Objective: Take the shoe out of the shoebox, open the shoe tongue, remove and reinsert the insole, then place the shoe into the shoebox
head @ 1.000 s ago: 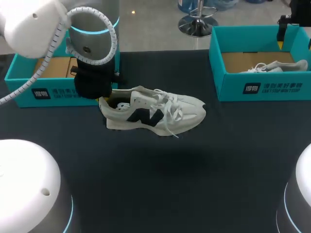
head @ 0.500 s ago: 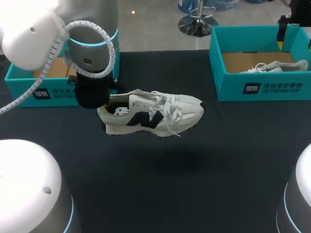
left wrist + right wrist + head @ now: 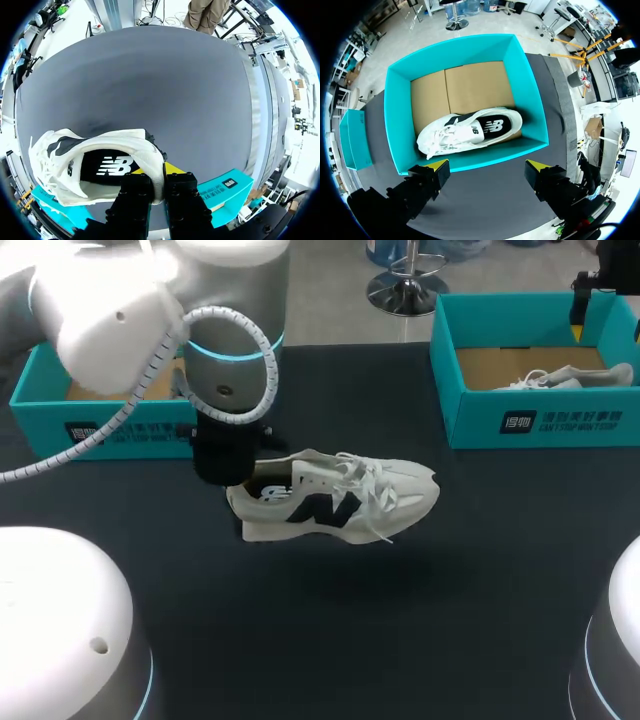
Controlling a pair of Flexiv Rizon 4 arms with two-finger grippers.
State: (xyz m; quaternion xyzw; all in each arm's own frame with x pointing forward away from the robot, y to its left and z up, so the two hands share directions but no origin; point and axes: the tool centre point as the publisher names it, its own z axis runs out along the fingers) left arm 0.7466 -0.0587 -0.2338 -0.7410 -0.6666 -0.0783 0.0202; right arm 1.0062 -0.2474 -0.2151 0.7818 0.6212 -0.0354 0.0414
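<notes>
Left gripper (image 3: pixel 228 458), centre-left of head frame, is clamped on the heel collar of the shoe (image 3: pixel 340 502). In the left wrist view the heel wall runs between the two black fingers (image 3: pixel 137 192), one inside the shoe and one outside, with a yellow tip showing against the collar. The shoe is white with a dark side logo and lies level in mid frame, heel toward the left, toe toward the right, laces loose over the tongue. Its shadow on the table (image 3: pixel 400 640) sits below and apart from it, so it looks lifted off the surface. The opening faces up and a dark insole with a white logo shows inside.

Left box (image 3: pixel 160 435), teal, sits upper left behind the left arm; its inside is mostly hidden.

Right box (image 3: pixel 540 420), teal, sits upper right with a second shoe (image 3: pixel 570 377) lying in it on brown card. Right gripper (image 3: pixel 487 170) is at the top right corner of head frame above that box, fingers wide apart and holding nothing, with the second shoe ahead of it inside the box.
</notes>
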